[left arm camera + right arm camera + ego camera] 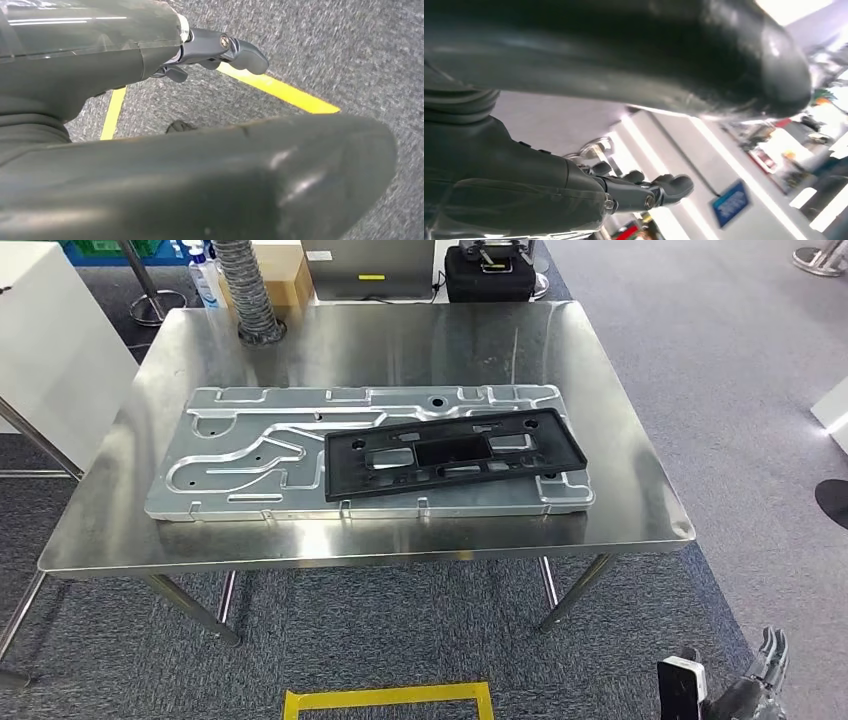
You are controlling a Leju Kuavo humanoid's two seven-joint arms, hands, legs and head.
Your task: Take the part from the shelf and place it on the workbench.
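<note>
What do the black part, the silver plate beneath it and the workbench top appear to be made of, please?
Black part: probably moulded plastic, matt, no glare. Silver plate: looks like machined aluminium, satin, with milled grooves. Workbench: likely stainless steel, brushed, showing blurred reflections.

Steel workbench under machined aluminium plate

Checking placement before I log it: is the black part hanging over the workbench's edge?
No. In the head view the black part lies wholly on the silver plate, well inside the workbench edges.
</note>
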